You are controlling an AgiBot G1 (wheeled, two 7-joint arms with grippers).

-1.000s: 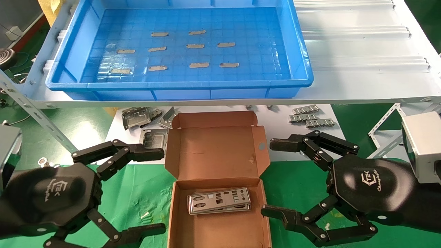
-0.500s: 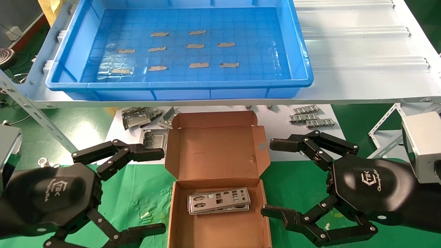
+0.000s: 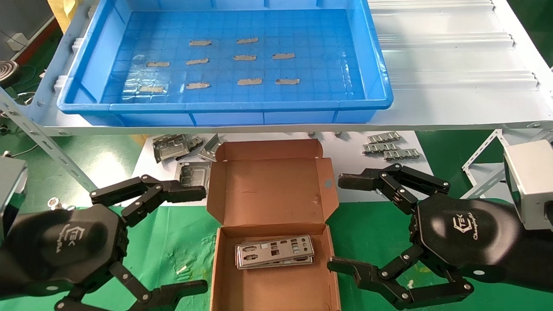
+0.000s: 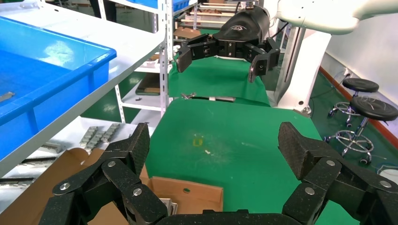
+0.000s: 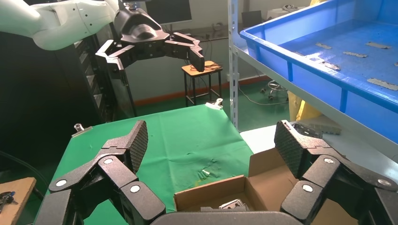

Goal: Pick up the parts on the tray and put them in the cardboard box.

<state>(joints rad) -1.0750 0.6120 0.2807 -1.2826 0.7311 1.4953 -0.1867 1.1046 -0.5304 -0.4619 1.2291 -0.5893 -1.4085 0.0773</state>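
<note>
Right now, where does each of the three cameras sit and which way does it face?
Head view: on the robot's head, looking forward and down at the tray and cardboard box holding the parts; left gripper and right gripper both show.
Left wrist view: between the left gripper's open fingers, looking across the green mat at the right gripper.
Right wrist view: between the right gripper's open fingers, looking toward the left gripper.
Shared: all three show the cardboard box.
</note>
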